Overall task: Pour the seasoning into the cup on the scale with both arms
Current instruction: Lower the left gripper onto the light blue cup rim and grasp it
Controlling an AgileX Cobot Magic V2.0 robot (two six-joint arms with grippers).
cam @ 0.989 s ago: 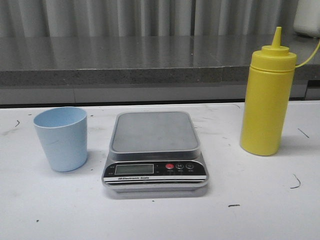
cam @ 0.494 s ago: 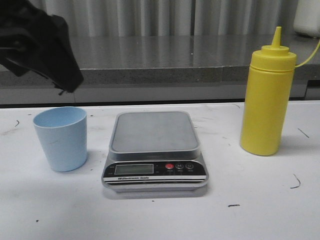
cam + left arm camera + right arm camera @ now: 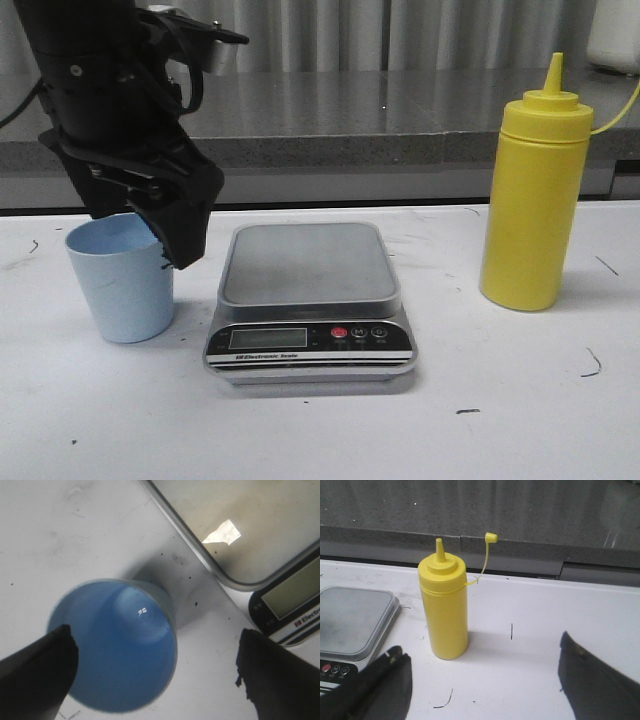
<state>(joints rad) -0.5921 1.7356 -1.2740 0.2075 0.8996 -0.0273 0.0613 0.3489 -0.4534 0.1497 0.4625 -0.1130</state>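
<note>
Left gripper [image 3: 150, 672] hangs jaws spread over the cup [image 3: 122, 278] at left-centre, scale [image 3: 310, 300] mid-frame bare – next straddle and close; right gripper [image 3: 485, 680] gaping, bottle [image 3: 532, 195] right – untouched.

Pale blue cup [image 3: 117, 647], upright and empty, directly below the wide-spread left jaws, mouth between them. Silver-grey scale [image 3: 310, 303] just beside the cup, outside those jaws, platform bare, red button on the black panel. Tall yellow seasoning bottle [image 3: 443, 607], upright, nozzle uncapped, tethered cap hanging aside, ahead of the parted right jaws, well apart.
</note>
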